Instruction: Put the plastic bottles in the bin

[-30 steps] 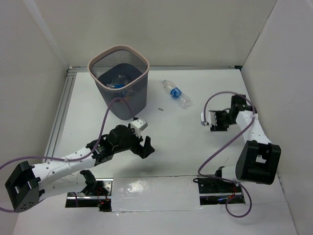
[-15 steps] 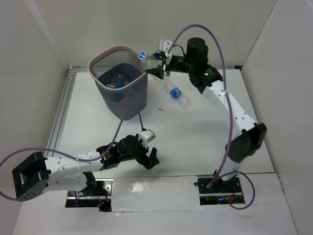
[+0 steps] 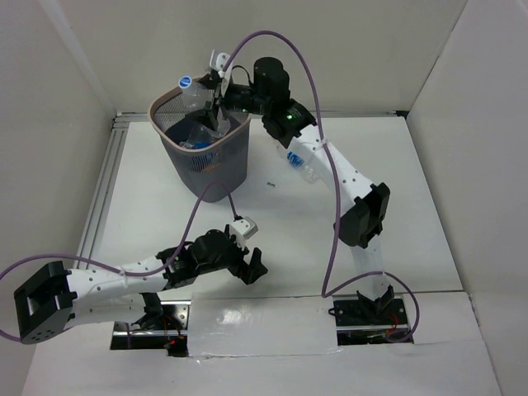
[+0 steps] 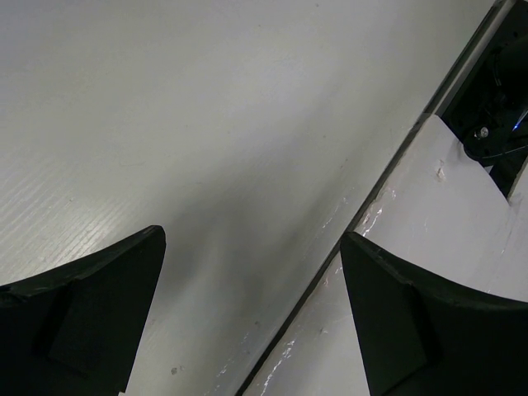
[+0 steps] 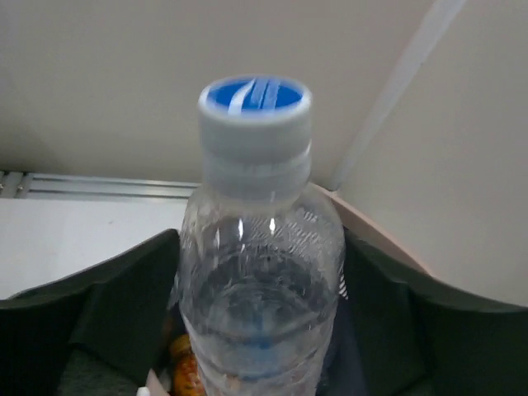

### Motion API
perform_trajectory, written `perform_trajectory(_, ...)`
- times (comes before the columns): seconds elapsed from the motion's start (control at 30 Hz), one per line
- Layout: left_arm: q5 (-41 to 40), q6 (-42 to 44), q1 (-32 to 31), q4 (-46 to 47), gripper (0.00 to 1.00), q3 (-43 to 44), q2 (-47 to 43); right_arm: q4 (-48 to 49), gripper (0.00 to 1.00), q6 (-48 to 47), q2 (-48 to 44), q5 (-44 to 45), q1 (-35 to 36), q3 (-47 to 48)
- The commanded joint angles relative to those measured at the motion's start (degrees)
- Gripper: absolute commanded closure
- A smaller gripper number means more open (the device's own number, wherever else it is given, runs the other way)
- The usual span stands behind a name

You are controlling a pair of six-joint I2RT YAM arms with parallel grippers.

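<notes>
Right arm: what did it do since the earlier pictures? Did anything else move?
The right gripper swung from the right side of the table up and leftwards, carrying a clear blue-capped bottle, and now holds it over the bin. The left gripper drew back slightly towards its base, open. The bin and the bottle lying on the table stayed put.

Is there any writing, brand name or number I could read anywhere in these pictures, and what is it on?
Nothing here can be read as text.
On the held bottle, the blue cap shows only white streaks, no letters.
On the lying bottle, the blue label is too small to read.
The dark mark on the table is too small to read.
</notes>
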Motion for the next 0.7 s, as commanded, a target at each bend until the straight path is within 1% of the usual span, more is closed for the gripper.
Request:
perform_trajectory(0.0,-1.5,1.2,-0.3,3.0,0.0,-0.5,-1.1,3.0,0.11,3.7,3.5,4.1,-0.1,0.6)
perform_trajectory(0.03,-1.6,1.8,-0.3,3.0,0.0,-0.5,-1.1,2.2,0.0,3.7,5.0,5.5,-0.1,1.3)
perform_trajectory(0.07,-2.3,1.8,-0.3,2.1,0.0,-0.5,-1.7,1.6,0.0,3.7,5.0,8.3,-0.1,2.6)
perform_trajectory(0.17,-3.4,1.8,-0.3,1.6,0.0,-1.1,-3.2,2.5,0.0,6.9,4.8,12.7,-2.2,4.5)
perform_trajectory(0.27,-4.6,1.2,-0.3,2.3,0.0,-2.8,-6.5,1.9,0.0,7.5,2.7,21.6,-4.1,5.7)
perform_trajectory(0.33,-4.6,1.7,1.0,2.3,0.0,-3.4,-7.8,1.2,0.0,6.8,1.2,23.6,-6.2,4.0)
perform_trajectory(0.43,-0.7,3.6,3.7,2.3,0.0,-3.4,-7.9,-1.9,0.0,6.8,-2.0,28.4,-8.5,-1.2)
perform_trajectory(0.47,0.2,4.6,5.2,2.3,0.0,-2.1,-7.3,-2.8,0.03,6.8,-2.8,29.7,-10.1,-2.6)
perform_trajectory(0.5,1.1,4.6,5.8,2.3,0.0,-1.4,-6.6,-4.2,0.05,7.8,-4.4,31.5,-11.0,-6.1)
perform_trajectory(0.53,1.8,5.4,6.4,1.0,0.0,-0.7,-5.9,-4.7,0.17,8.5,-5.1,34.4,-11.8,-7.9)
perform_trajectory(0.6,2.9,6.0,7.2,0.2,0.0,1.3,-3.7,-5.2,0.34,9.0,-7.5,34.4,-15.4,-13.5)
perform_trajectory(0.63,3.4,6.0,7.8,0.1,0.0,1.8,-3.0,-5.8,0.44,10.3,-8.2,33.4,-16.9,-15.1)
perform_trajectory(0.67,4.2,6.6,7.8,0.1,0.0,2.5,-2.5,-6.4,0.65,11.5,-8.7,32.4,-20.1,-16.6)
